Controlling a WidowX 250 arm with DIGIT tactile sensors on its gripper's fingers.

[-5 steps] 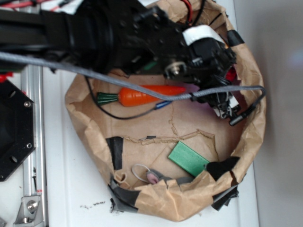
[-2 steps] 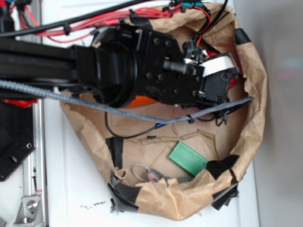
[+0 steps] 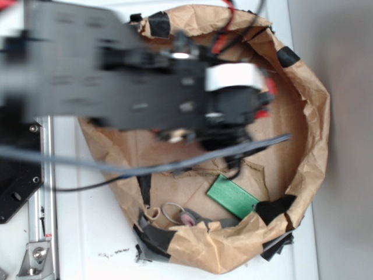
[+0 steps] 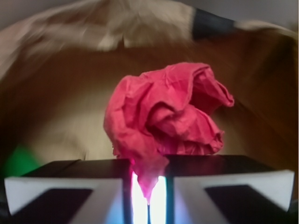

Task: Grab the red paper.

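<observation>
Exterior view: the arm is now a blurred black mass lying across the upper half of the brown paper bag (image 3: 309, 116), the crumpled, open-topped container with taped rim that carries everything here. A second ago the arm sat lower, its head against the bag's right wall, with only a bit of the orange carrot in sight; now the arm covers the carrot completely and the blur suggests it is moving, probably rising toward the camera. The gripper (image 3: 256, 108) is hidden under the wrist with its white band, so its jaws cannot be read from here. Only a sliver of the red paper (image 3: 269, 87) shows at the right edge of the wrist, near the bag's upper right wall. The green block (image 3: 232, 196) lies unchanged near the bag's lower right rim, and a small ring with a pink bit (image 3: 179, 216) stays by the lower rim.

Wrist view: the gripper (image 4: 148, 186) has its jaws drawn nearly together, pinching a lower fold of the red paper (image 4: 168, 116), which bulges above them against the bag's wall. I judge the grab made; whether the thin pinch holds is the remaining risk.
</observation>
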